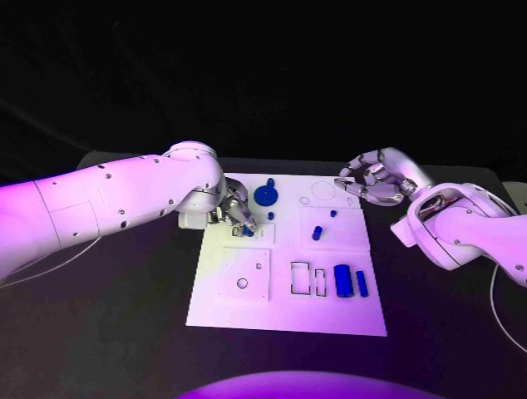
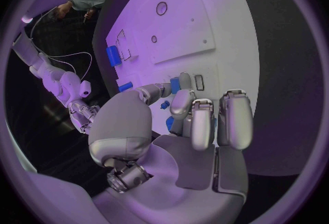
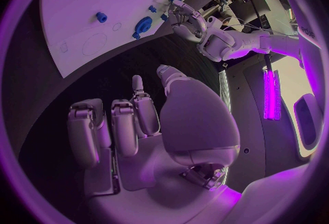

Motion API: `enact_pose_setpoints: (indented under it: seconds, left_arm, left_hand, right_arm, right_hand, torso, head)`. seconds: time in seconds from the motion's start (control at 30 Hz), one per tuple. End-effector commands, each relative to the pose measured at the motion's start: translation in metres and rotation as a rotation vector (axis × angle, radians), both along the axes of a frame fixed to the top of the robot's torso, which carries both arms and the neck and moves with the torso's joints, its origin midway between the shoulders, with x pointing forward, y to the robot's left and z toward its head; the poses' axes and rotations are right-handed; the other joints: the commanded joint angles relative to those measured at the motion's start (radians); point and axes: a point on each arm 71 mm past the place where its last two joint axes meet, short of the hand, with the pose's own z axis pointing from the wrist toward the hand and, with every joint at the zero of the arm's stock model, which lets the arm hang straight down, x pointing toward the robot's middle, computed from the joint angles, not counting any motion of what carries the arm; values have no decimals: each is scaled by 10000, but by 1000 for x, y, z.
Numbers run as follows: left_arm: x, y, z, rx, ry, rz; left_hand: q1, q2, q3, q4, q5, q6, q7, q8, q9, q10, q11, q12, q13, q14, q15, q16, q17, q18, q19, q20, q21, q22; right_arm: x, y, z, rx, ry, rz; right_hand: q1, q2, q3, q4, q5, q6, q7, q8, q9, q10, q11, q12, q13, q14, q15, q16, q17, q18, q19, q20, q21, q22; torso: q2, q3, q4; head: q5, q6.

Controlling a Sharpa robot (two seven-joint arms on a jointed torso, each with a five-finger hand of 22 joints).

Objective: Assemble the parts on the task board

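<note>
The white task board [image 1: 288,274] lies in the middle of the black table. My left hand [image 1: 233,212] reaches over its far left part and pinches a small blue part [image 1: 248,232] between thumb and a finger, low on the board; the left wrist view shows that part [image 2: 175,86] at the fingertips. A round blue part [image 1: 265,196] stands just beyond the hand. Small blue pegs [image 1: 317,233] stand mid-board. Two blue blocks [image 1: 342,280] lie by the near right slots. My right hand [image 1: 375,179] hovers at the board's far right corner, holding nothing, fingers apart.
Empty rectangular slots [image 1: 301,278] and a round hole [image 1: 242,283] mark the board's near half. Thin cables [image 1: 48,258] trail on the table beside both arms. Black table [image 1: 120,332] surrounds the board.
</note>
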Motion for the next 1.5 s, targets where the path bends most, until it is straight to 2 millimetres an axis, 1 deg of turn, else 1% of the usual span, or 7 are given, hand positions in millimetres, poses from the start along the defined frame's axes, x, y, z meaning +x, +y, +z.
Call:
enact_pose_setpoints:
  seconds: [0.03, 0.3, 0.4, 0.73, 0.9, 1.4, 1.5]
  left_arm:
    - [-4, 2, -6, 394, 387, -222]
    - [-3, 1, -6, 348, 398, -192]
    - [-3, 1, -6, 333, 401, -181]
    - [-2, 0, -6, 283, 460, -134]
    - [-1, -1, -7, 273, 515, -126]
    - [0, -3, -7, 273, 612, -115]
    - [1, -3, -7, 277, 625, -114]
  left_hand:
    - [-1, 34, 1847, -1926, 23, 160, -192, 70, 19, 35, -42, -45, -67, 1046, -58, 40, 2586, -2, 279, -85, -33, 321]
    - [-374, -7, 961, -1293, -168, 213, -263, 32, 32, 39, -87, -131, -163, 1049, -90, 45, 2595, -5, 286, -116, -49, 326]
    - [-430, -19, 743, -1163, -229, 230, -282, 16, 29, 39, -102, -140, -169, 1049, -103, 46, 2597, -6, 289, -128, -51, 330]
    - [-516, 74, 559, -932, -237, 271, -299, -20, 7, 49, -116, -134, -151, 1054, -116, 55, 2614, -12, 301, -139, -39, 355]
    - [-655, 104, 397, -715, -267, 316, -307, -59, -19, 58, -120, -126, -134, 1058, -121, 63, 2629, -17, 312, -144, -27, 379]
    - [-876, 106, 213, -446, -319, 376, -316, -111, -54, 66, -125, -120, -121, 1059, -125, 64, 2631, -23, 323, -147, -15, 405]
    - [-1008, 116, 111, -289, -330, 413, -320, -138, -72, 74, -128, -110, -104, 1059, -127, 64, 2631, -26, 329, -148, -6, 422]
  right_arm:
    - [-1, 1, 0, -72, -95, 114]
    - [-1, 1, 0, -70, -96, 122]
    - [-1, 1, 0, -69, -97, 122]
    - [-1, 1, 1, -66, -102, 130]
    - [-1, 1, 1, -65, -105, 132]
    - [-2, 1, 1, -62, -115, 143]
    - [-2, 1, 1, -63, -117, 144]
  right_hand:
    - [11, -51, 49, -15, 30, -27, -1, 44, 11, -21, -54, -20, 1043, 898, -70, -40, 2045, -123, 1011, -68, -32, 2584]
    - [11, -51, 49, -15, 30, -27, -1, 44, 11, -21, -54, -20, 1043, 898, -70, -40, 2045, -123, 1011, -68, -32, 2584]
    - [11, -51, 49, -15, 30, -27, -1, 44, 11, -21, -54, -20, 1043, 898, -70, -40, 2045, -123, 1011, -68, -32, 2584]
    - [11, -51, 49, -15, 30, -27, -1, 44, 11, -21, -54, -20, 1043, 898, -70, -40, 2045, -123, 1011, -68, -32, 2584]
    - [11, -51, 49, -15, 30, -27, -1, 44, 11, -21, -54, -20, 1043, 898, -70, -40, 2045, -123, 1011, -68, -32, 2584]
    - [-10, -79, 108, -9, 38, -22, -1, 52, 14, -30, -54, -34, 1033, 895, -71, -49, 2031, -119, 1005, -69, -47, 2575]
    - [-10, -79, 108, -9, 38, -22, -1, 52, 14, -30, -54, -34, 1033, 895, -71, -49, 2031, -119, 1005, -69, -47, 2575]
  torso:
    - [-2, -2, 3]
    - [3, -1, 1]
    - [5, -7, -2]
    - [0, -6, 4]
    - [-2, -4, 1]
    - [-5, 0, 6]
    - [-5, 1, 2]
  head:
    - [-5, -1]
    - [-8, -15]
    - [-10, -21]
    - [-17, -25]
    - [-23, -26]
    - [-51, -45]
    - [-51, -43]
